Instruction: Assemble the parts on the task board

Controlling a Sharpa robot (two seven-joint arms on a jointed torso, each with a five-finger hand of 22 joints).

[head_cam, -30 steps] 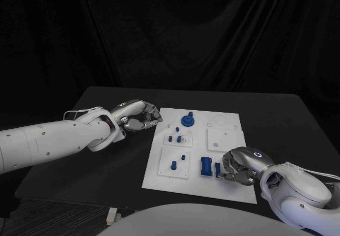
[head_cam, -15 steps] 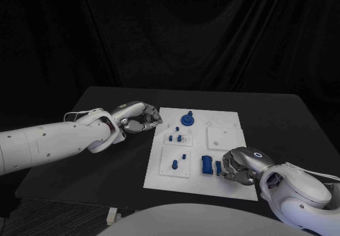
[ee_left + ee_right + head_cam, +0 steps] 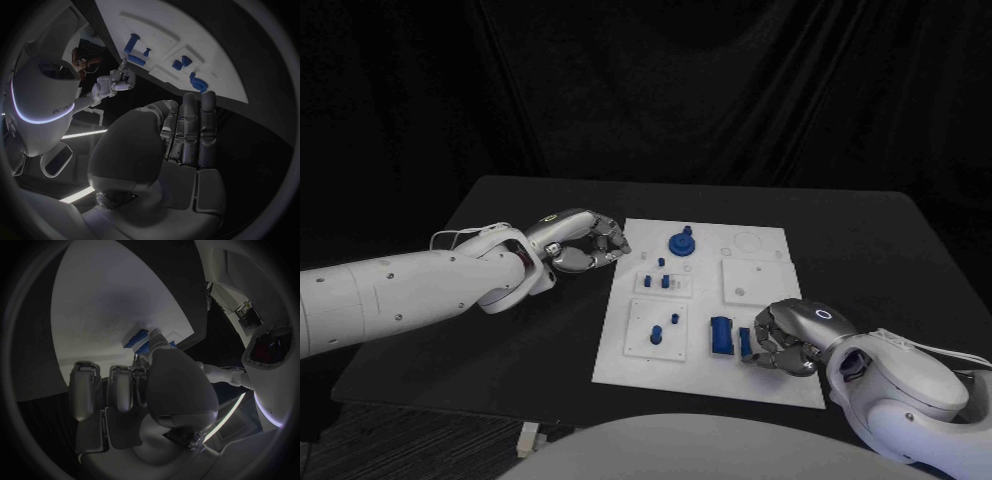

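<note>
- Lying on the board [image 3: 764,382] at its near right, a blue block [image 3: 721,337] is sitting just beside the right hand [image 3: 788,340], whose fingers are reaching a smaller part [image 3: 744,345]; a firm grasp I cannot tell.
- Risking a nudge that skews the part.
- Curled but part open, the left hand [image 3: 583,240] is hovering off the board's left edge, over the counter [image 3: 531,340].
- Standing in board sockets are other blue pegs [image 3: 682,241].

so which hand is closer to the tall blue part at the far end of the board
Left. The left hand hovers just off the board's edge beside the tall blue part; the right hand is at the near end.
</note>
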